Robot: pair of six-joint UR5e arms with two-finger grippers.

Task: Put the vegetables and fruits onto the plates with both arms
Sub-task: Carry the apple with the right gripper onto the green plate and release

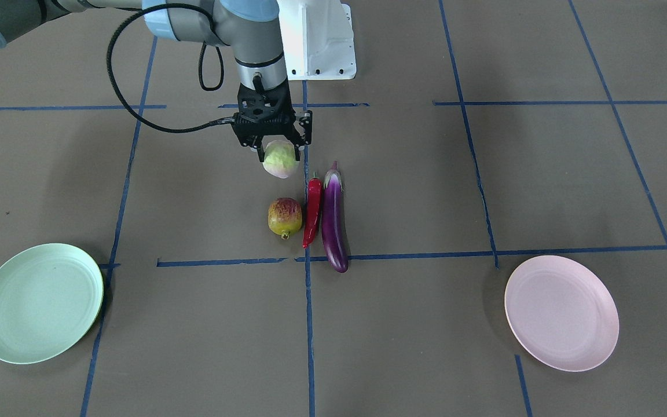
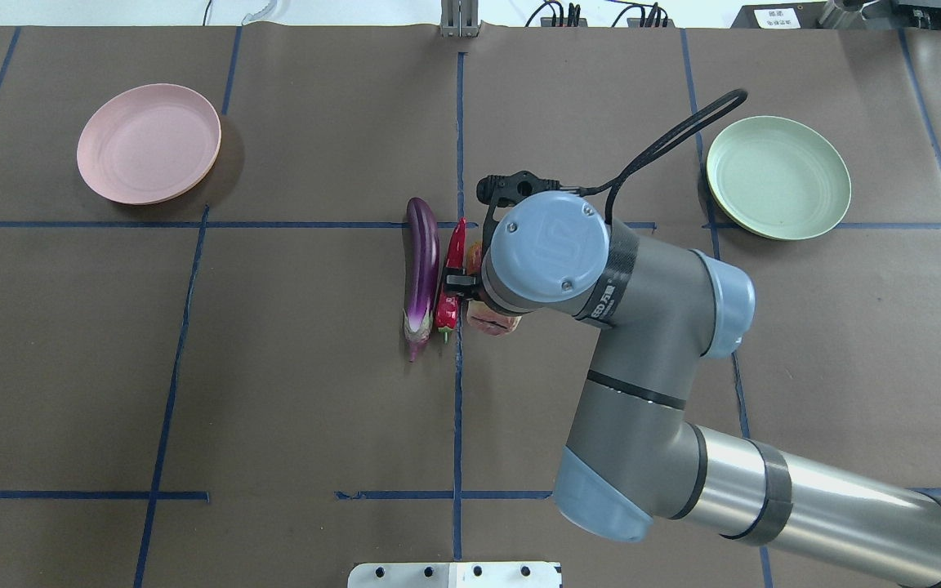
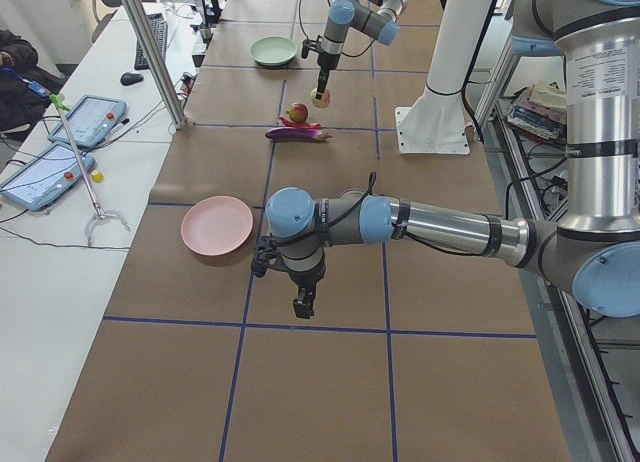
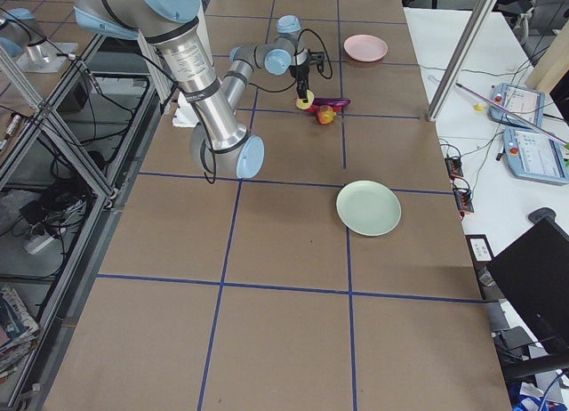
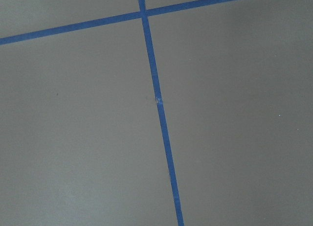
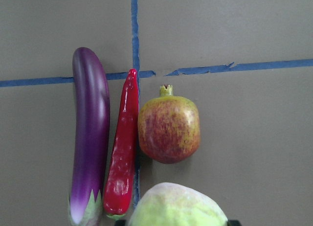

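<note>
Mint green and bare, one plate [image 1: 38, 304] sits at the near left of the front-facing view. That is the side the robot's right arm works from, so it is the likely home for what that arm carries.

Further right, toward the middle and farther back, the right end effector [image 1: 279, 143] points straight down. It pinches the pale green fruit [image 1: 281, 161] between its two fingers, one on each flank. A round thing offers no edge, so a grip from above across its widest part is the sensible hold. The fruit looks to hang clear of the tabletop [image 1: 426, 347], though the gap is hard to judge.

Just nearer lies the mottled fruit [image 1: 285, 217], its calyx toward the near side. Tight against its right side are the red chili [image 1: 312, 208] and then the purple eggplant [image 1: 333, 220], both lying lengthwise, near to far. The three are packed so closely that I cannot tell whether they touch, and a grip on any of them would leave little room for fingers.

At the near right the pink plate [image 1: 561, 313] waits, also bare, on the left arm's side, so the long vegetables probably belong there. The left end effector [image 3: 300, 304] hovers high over bare tabletop near that plate, well apart from the produce. Whether its fingers are spread or pressed together I cannot tell.
</note>
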